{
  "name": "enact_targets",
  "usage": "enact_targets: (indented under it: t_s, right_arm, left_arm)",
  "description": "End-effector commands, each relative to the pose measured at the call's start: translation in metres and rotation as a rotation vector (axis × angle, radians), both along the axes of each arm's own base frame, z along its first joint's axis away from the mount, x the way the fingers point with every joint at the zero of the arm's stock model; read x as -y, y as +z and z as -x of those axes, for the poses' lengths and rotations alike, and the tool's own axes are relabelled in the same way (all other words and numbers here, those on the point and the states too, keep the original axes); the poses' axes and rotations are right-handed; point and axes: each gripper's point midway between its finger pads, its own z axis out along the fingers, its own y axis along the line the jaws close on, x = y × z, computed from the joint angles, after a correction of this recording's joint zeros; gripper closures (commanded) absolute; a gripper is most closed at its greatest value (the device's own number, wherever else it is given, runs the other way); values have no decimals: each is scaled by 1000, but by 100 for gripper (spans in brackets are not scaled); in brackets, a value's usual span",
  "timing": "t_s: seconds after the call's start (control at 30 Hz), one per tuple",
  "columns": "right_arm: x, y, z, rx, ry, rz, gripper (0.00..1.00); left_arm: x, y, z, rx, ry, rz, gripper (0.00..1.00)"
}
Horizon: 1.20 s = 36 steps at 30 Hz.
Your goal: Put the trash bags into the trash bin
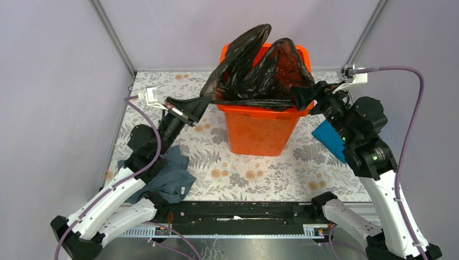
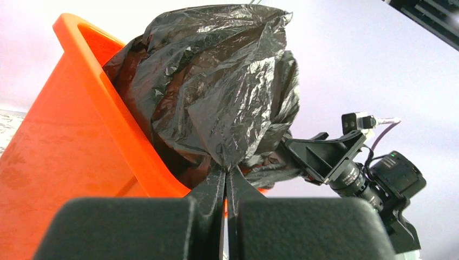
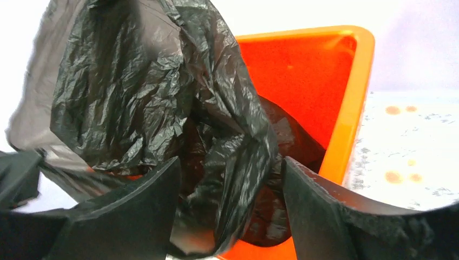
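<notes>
The orange trash bin [image 1: 260, 130] stands upright at the middle back of the table. A black crinkly trash bag [image 1: 260, 65] billows out of its mouth and drapes over the near rim. My left gripper [image 1: 201, 103] is at the bin's left rim, shut on a pinched fold of the bag [image 2: 227, 108]. My right gripper [image 1: 304, 96] is at the bin's right rim, open, with a fold of the bag [image 3: 162, 97] hanging between its fingers [image 3: 319, 200]. The bin's inner wall [image 3: 308, 86] shows behind the bag.
A grey-blue cloth [image 1: 168, 176] lies crumpled by the left arm. A bright blue cloth [image 1: 329, 138] lies at the right under the right arm. The table has a floral cover [image 1: 254, 173]. Walls and frame posts enclose the back and sides.
</notes>
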Motion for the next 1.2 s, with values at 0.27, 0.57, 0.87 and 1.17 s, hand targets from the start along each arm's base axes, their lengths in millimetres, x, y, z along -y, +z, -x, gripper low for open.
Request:
enact_targets:
  t_s: [0.27, 0.57, 0.87, 1.17]
  right_arm:
    - [-29, 20, 15, -43, 202, 88, 0]
    - [-25, 25, -7, -106, 102, -53, 6]
    - [-4, 2, -25, -106, -45, -26, 67]
    - [7, 8, 21, -17, 8, -5, 100]
  left_arm:
    - [-17, 10, 36, 44, -91, 157, 100]
    - [-6, -8, 38, 13, -158, 163, 100]
    - [-7, -65, 37, -104, -157, 150, 100]
    - [9, -106, 33, -222, -186, -10, 84]
